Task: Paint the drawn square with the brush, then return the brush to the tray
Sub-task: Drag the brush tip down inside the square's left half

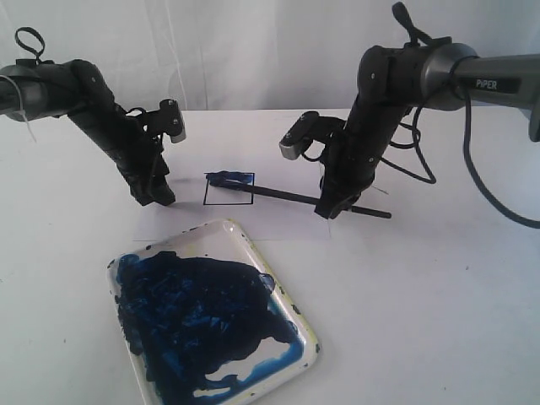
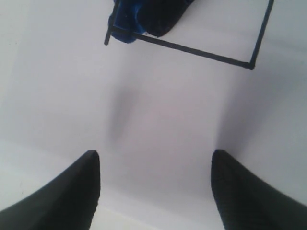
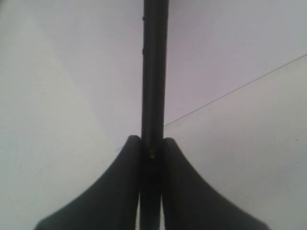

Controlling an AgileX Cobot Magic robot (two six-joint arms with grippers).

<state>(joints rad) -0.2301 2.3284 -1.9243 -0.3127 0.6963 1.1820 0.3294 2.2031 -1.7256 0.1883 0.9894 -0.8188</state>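
Note:
The drawn square (image 1: 229, 189) sits on a white sheet, its upper edge smeared dark blue. The brush (image 1: 291, 196) lies low across the sheet, its blue tip on the square's top left part. My right gripper (image 1: 327, 207) is shut on the brush handle (image 3: 154, 72) well back from the tip. My left gripper (image 1: 157, 197) stands open over the paper just left of the square, nothing between its fingers (image 2: 72, 191). In the left wrist view the square's outline (image 2: 192, 49) and the blue brush tip (image 2: 144, 17) show beyond the fingers. The tray (image 1: 291, 314), full of blue paint, lies in front.
The white sheet (image 1: 278, 221) lies on a white table (image 1: 439, 295). A cable (image 1: 481, 190) hangs from the right arm at the right. A sheet edge (image 3: 230, 93) runs under the right gripper.

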